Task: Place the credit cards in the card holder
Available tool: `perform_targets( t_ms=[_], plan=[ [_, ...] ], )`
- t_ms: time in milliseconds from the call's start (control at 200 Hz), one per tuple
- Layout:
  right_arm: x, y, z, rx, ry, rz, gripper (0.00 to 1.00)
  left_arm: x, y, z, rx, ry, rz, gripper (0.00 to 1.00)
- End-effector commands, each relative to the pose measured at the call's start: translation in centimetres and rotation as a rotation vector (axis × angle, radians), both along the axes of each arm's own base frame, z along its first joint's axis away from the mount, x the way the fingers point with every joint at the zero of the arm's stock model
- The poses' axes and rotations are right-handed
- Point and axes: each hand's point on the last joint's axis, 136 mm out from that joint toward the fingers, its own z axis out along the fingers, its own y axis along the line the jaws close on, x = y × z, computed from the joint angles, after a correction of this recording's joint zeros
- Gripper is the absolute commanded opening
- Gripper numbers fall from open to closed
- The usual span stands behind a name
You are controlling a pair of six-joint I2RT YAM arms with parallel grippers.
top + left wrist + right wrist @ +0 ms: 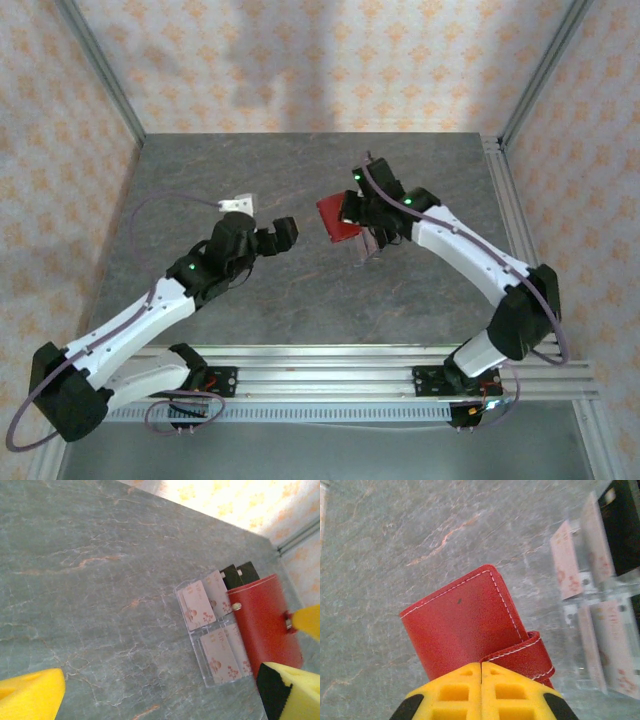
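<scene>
Red stitched leather card holder (465, 625), strap closed, held above grey stone table (395, 540). Pale credit cards (612, 640) in clear sleeves (575, 611) at its 3 o'clock. Right hand (481, 666) pressed together at its strap edge, left hand (275, 237) spread. I fear the holder skidding unopened.

Surface: grey stone-patterned table (300, 300), faint orange veining, matte. Above it: clear plastic compartment tray (210, 629) holding pale pinkish rectangular cards (199, 606); black flat cards (240, 574) at the tray's far end; small white flat piece (237, 203) well apart, to the left. Just beside the tray, a red stitched leather wallet (262, 625); it is held above the table.
</scene>
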Motion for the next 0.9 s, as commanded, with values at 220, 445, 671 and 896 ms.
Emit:
perform_targets(
  t_ms=[220, 445, 671, 896],
  plan=[
    [0.9, 6.4, -1.7, 0.139, 0.023, 0.013, 0.0, 0.8, 1.0, -3.5, -0.329, 0.038, 0.056, 1.0],
    [0.8, 8.2, -2.8, 0.156, 0.044, 0.028, 0.0, 2.1, 0.3, -3.8, -0.395, 0.037, 0.037, 1.0],
    [0.8, 8.7, -2.9, 0.17, 0.049, 0.035, 0.0, 3.5, -0.3, -4.7, -0.453, 0.045, 0.052, 0.99],
    [0.7, 9.0, -2.8, 0.185, 0.05, 0.039, 0.0, 5.0, -0.8, -5.2, -0.512, 0.047, 0.073, 0.92]
  ],
)
